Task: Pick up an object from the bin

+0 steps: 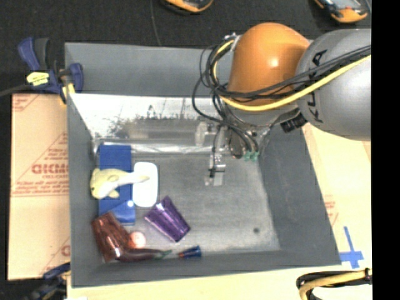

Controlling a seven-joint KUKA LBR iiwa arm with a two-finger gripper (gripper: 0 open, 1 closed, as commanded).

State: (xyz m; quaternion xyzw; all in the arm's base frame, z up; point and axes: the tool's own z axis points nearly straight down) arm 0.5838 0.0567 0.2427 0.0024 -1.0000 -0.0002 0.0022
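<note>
Fingers of the gripper (215,175) hang over bare floor of the bin (250,217), a little toward the far wall from its centre. Whether they are parted or closed cannot be told, and nothing is seen between them.

All loose things lie away from the gripper, toward the bin's left wall and near-left corner as the camera sees it, so any pick appears to require travel leftward and toward the near wall.

Nearest are two pieces: a white rounded piece (145,191), almost straight left of the gripper, and a purple translucent piece (167,220), left and nearer the near wall, its long axis running obliquely to the bin's walls.

Beyond the white piece, a pale yellow toy figure (107,182) lies across a blue block (115,157) that stands against the left wall.

In the near-left corner lies a small heap: a dark red translucent thing (110,235), a pink ball (137,238) touching it, and a thin pen-like stick with a blue tip (181,253) along the near wall.

Judged from this layout, no thing is under the gripper yet.
</note>
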